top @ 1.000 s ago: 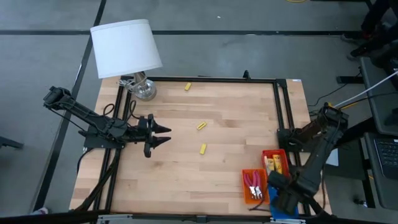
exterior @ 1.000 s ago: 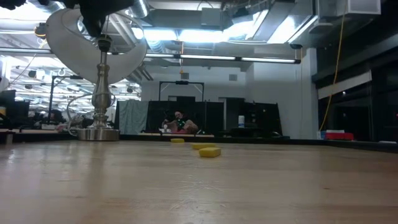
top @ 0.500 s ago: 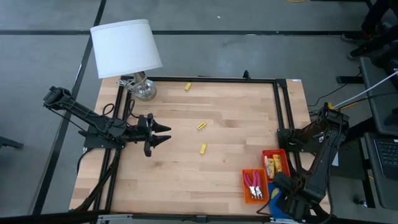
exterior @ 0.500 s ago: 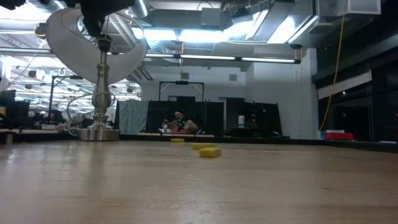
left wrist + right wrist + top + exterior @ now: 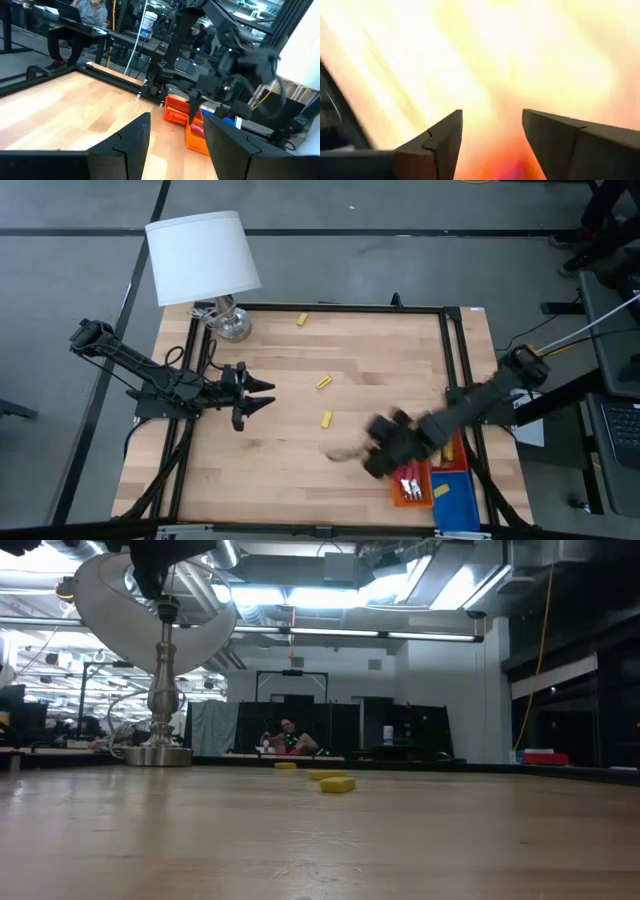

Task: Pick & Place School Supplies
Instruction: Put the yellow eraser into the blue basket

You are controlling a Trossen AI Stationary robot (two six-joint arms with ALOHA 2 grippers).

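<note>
Three small yellow blocks lie flat on the wooden table: one (image 5: 301, 319) near the far edge, one (image 5: 324, 382) mid-table, one (image 5: 326, 419) just nearer. A fourth yellow block (image 5: 441, 491) lies in the blue tray (image 5: 462, 506). The red-handled tools (image 5: 408, 484) lie in the orange tray (image 5: 397, 491). The yellow packs in the red tray (image 5: 456, 452) are mostly hidden by my right arm. My right gripper (image 5: 376, 444) is open and blurred, well above bare table left of the trays. My left gripper (image 5: 268, 396) hangs open at the table's left side.
A white-shaded lamp (image 5: 203, 258) stands at the far left corner, its metal base (image 5: 158, 753) on the table. A black frame rail (image 5: 340, 307) rims the table. The three trays sit together at the near right corner. Bare wood lies between the grippers.
My right arm has swung fast from over the blue tray at the near right corner toward the table's left, past the orange tray, out over the table. A yellow block now shows in the blue tray. My left arm has stayed still.
</note>
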